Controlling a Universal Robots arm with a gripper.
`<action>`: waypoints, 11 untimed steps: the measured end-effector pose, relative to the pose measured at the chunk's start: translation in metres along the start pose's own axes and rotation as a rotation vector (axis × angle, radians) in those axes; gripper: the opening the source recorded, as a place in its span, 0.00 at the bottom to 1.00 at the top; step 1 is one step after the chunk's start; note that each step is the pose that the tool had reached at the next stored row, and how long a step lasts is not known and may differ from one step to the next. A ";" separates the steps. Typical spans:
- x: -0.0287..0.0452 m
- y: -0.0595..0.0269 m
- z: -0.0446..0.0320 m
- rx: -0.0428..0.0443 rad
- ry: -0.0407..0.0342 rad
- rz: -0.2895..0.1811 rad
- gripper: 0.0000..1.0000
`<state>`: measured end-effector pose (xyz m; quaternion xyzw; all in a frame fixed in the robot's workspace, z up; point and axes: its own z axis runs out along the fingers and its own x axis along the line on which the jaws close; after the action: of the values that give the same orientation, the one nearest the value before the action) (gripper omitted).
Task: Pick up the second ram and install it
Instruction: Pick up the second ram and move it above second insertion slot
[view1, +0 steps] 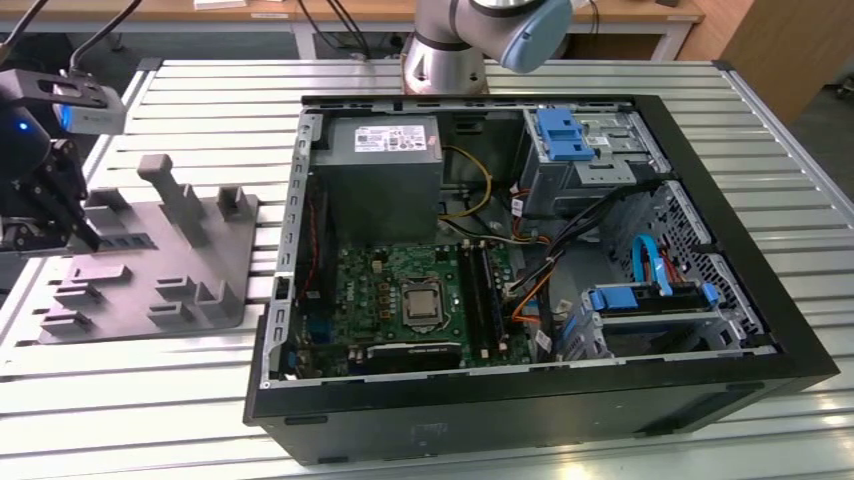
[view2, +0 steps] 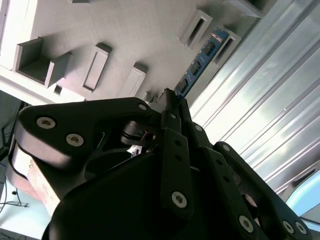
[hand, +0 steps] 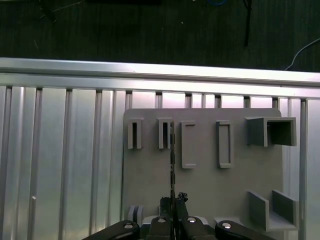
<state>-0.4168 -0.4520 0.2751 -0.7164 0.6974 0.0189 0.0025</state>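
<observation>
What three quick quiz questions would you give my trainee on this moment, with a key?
1. True or false: the tool is shut on the second ram.
2. Multiple choice: in the exterior view, the tool is at A) the view's left, B) the view's centre, C) the view's right.
3. Fill in: the computer case lies with its side ____, so the motherboard shows.
Key: 1 true; 2 A; 3 open.
</observation>
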 end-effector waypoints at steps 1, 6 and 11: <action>0.0000 0.0000 -0.0010 0.0001 0.0000 0.000 0.14; -0.0002 0.0002 -0.0069 0.0000 0.0000 0.000 0.14; -0.0004 0.0003 -0.0119 0.0000 0.0000 0.000 0.14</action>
<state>-0.4168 -0.4520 0.2870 -0.7164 0.6975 0.0189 0.0026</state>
